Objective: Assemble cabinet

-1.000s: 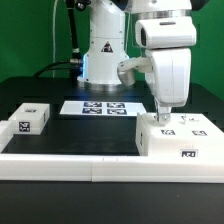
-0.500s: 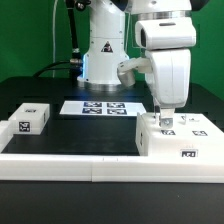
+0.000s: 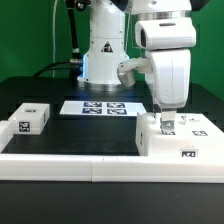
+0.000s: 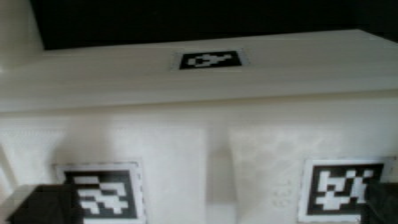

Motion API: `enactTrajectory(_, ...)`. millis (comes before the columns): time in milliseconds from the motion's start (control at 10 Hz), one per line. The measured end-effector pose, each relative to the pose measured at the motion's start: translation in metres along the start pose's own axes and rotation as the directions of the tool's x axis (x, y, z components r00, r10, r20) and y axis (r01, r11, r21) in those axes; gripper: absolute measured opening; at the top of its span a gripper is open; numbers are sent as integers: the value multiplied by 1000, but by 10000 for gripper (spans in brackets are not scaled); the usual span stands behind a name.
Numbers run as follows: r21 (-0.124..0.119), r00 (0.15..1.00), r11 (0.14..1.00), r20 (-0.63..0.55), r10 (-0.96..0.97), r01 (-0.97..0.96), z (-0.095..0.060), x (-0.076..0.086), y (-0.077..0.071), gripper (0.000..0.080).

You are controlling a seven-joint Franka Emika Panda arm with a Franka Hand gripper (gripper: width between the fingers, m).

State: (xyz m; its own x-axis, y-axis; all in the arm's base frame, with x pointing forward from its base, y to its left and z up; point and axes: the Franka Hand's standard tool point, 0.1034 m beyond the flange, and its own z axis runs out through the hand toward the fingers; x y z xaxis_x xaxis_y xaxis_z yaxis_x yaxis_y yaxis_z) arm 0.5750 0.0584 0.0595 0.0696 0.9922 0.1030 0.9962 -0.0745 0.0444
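Cabinet body (image 3: 160,148) bears black-and-white tags, three of them seen close in the wrist view. Both views show the tool (image 3: 167,125), low at the body's top; it is fully open.

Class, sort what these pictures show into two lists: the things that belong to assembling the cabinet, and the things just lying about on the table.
Part of the job:
- cabinet body, the large tagged white box
- small tagged block
- end effector, low at the body's top

Just lying about:
- marker board
- long low white rail
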Motion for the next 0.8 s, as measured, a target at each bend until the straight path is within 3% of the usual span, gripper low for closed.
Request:
enactTrajectory(400,-56,971,969,-2,240,-240,-23,4,-24,797)
enactTrajectory(800,-59,938,936,-5,347,-347,-27,9,-32,797)
